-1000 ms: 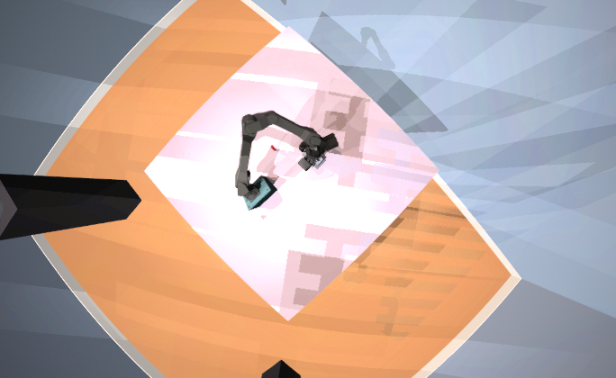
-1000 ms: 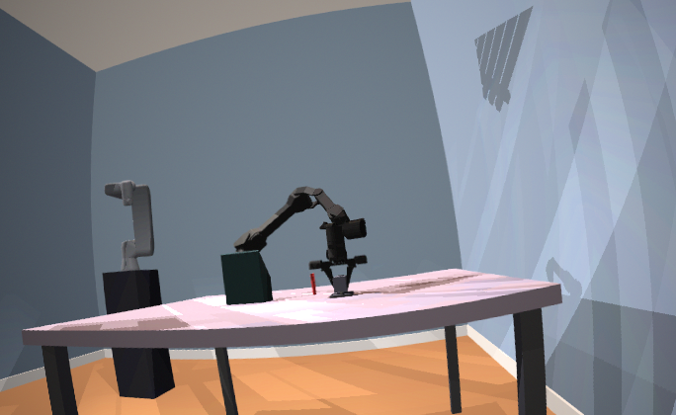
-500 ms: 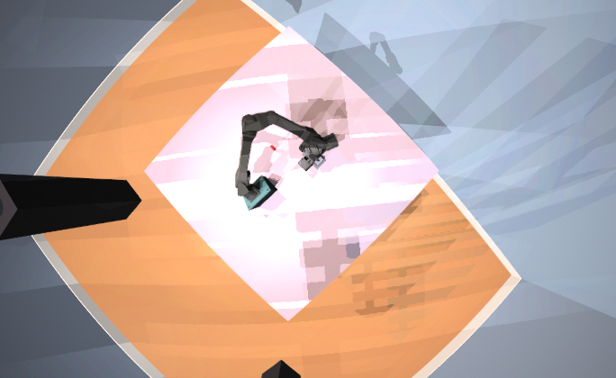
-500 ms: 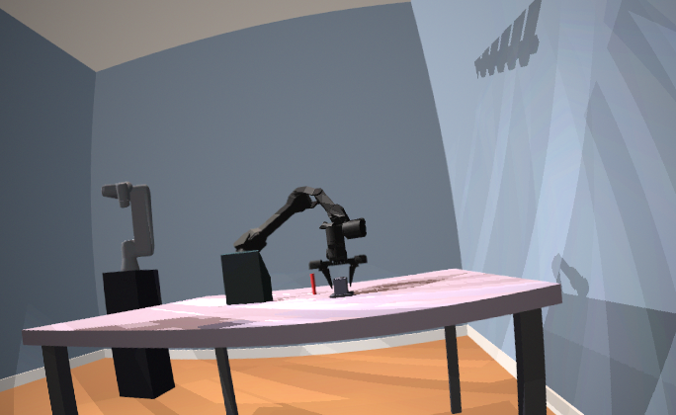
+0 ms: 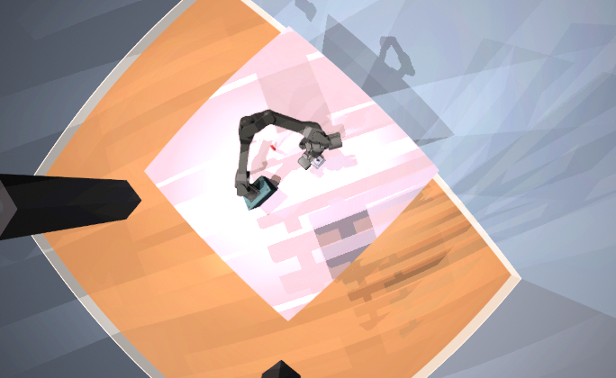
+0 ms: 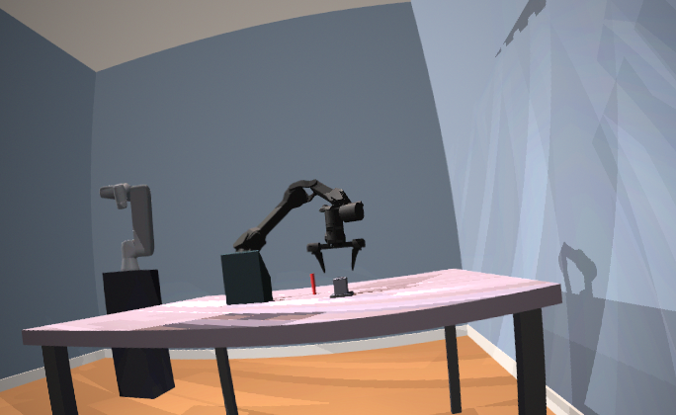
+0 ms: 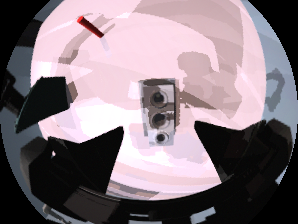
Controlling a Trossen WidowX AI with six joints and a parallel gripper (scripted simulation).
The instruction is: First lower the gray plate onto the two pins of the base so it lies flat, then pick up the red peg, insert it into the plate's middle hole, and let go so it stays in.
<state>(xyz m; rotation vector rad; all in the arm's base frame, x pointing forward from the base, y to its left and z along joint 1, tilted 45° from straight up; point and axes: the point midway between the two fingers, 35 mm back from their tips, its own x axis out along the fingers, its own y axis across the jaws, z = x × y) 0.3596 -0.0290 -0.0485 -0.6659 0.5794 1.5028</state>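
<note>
My black jaws (image 5: 311, 162) (image 6: 338, 271) spread wide, nothing between them; the slim red peg (image 5: 273, 148) (image 6: 312, 284) (image 7: 90, 27) stands upper left in my wrist view, long axis upright!

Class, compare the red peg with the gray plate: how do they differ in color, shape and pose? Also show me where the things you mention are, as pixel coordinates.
The red peg (image 5: 273, 148) (image 6: 312, 284) (image 7: 90, 27) is bright red, while the gray plate (image 6: 340, 286) (image 7: 169, 87) is dull gray. The peg is a slim rod without visible holes; the plate is a wider block with round openings. The peg stands upright by itself on the table (image 6: 186, 315); the plate sits on the base. Both are out of the hand's grip.
</note>
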